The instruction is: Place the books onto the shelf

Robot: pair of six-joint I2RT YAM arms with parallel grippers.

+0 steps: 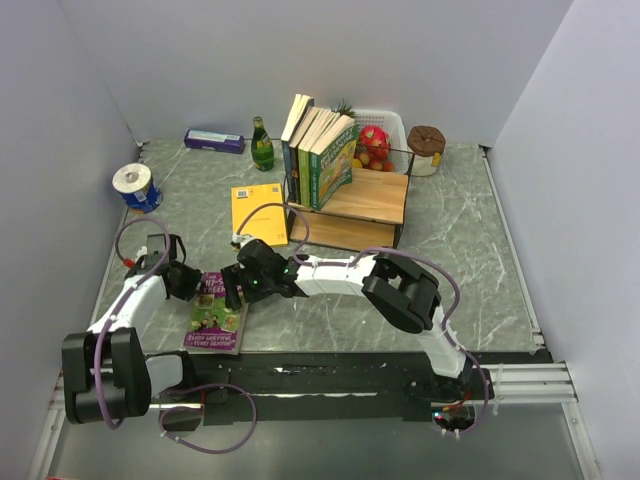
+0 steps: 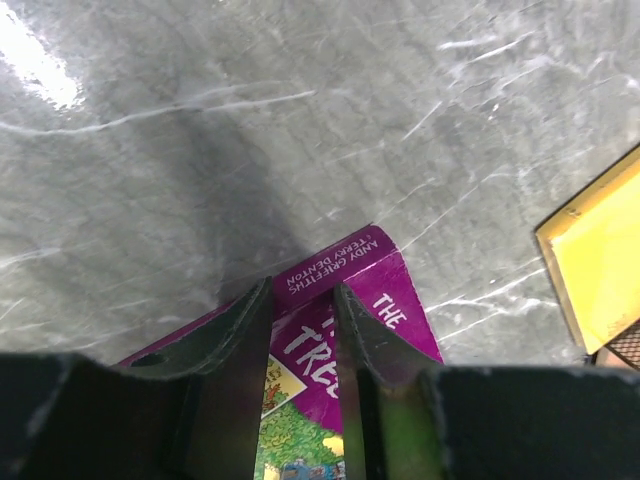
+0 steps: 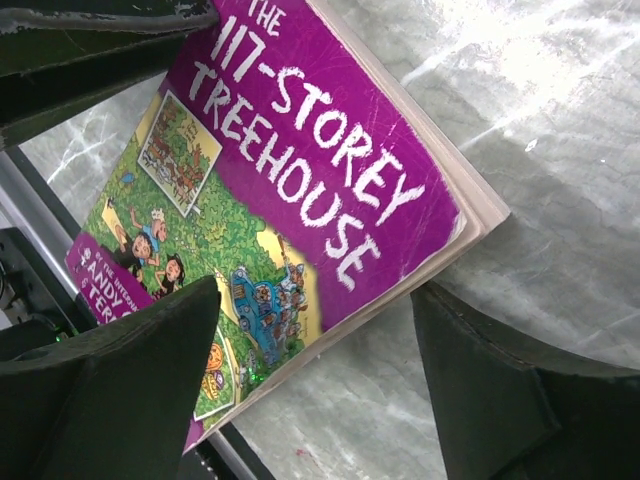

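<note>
At the near left of the table, the purple book (image 1: pixel 215 318) lies flat, and it can skid or pivot away if you close on it off-centre. Your left gripper (image 2: pixel 303 290) points down over its far corner, fingers narrowly parted and gripping nothing. Your right gripper (image 3: pixel 315 300) reaches across low, spread wide astride the book's right edge. Beyond it the yellow book (image 1: pixel 258 213) lies flat, so a dragged lift may knock it. Farther back, the shelf (image 1: pixel 365 200) holds leaning books (image 1: pixel 318 150) that a hard push could topple.
</note>
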